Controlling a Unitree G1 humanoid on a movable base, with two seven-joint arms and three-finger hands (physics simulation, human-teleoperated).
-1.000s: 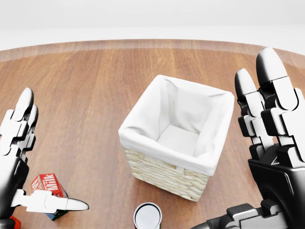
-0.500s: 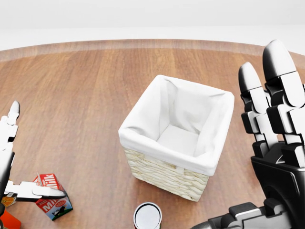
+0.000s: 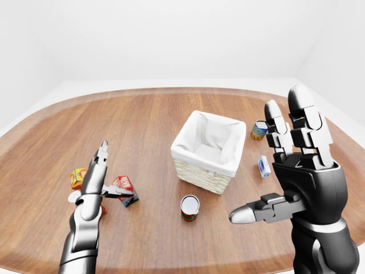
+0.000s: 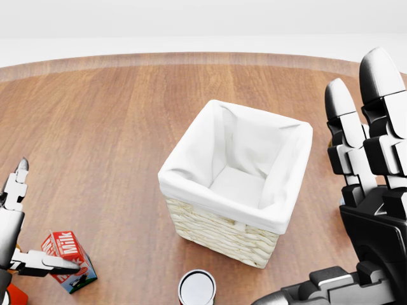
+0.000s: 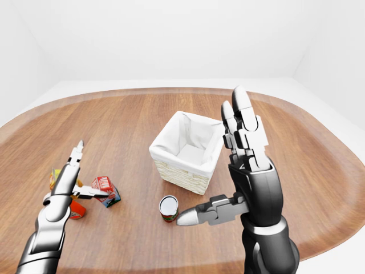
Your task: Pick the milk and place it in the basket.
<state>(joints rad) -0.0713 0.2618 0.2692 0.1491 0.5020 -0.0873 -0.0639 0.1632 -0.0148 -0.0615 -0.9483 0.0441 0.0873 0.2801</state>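
Since a second ago my left hand (image 3: 101,171) has dropped and pulled toward the left edge of the head view; its thumb now lies across the milk (image 4: 68,253) while the long fingers point up, spread, nothing gripped. The carton has not tipped or shifted since then, so I judge I have not grasped it; the pick is not yet made. The milk stands on the wooden surface (image 3: 142,120) at the lower left of the head view, well apart from the basket (image 4: 236,181), which sits mid-view, open and white-lined, nothing inside. My right hand (image 3: 296,165) has drifted slightly right; it is raised, fingers spread, thumb out, holding nothing. Around: a can (image 3: 190,206) just below the basket in the left-eye view, lying near the line from carton to basket, so the carry should pass above it. An orange box (image 3: 77,177) and a red item (image 4: 11,295) crowd the left hand. Right of the basket are a second can (image 3: 259,129) and a small white-blue carton (image 3: 263,166), clear of the route.
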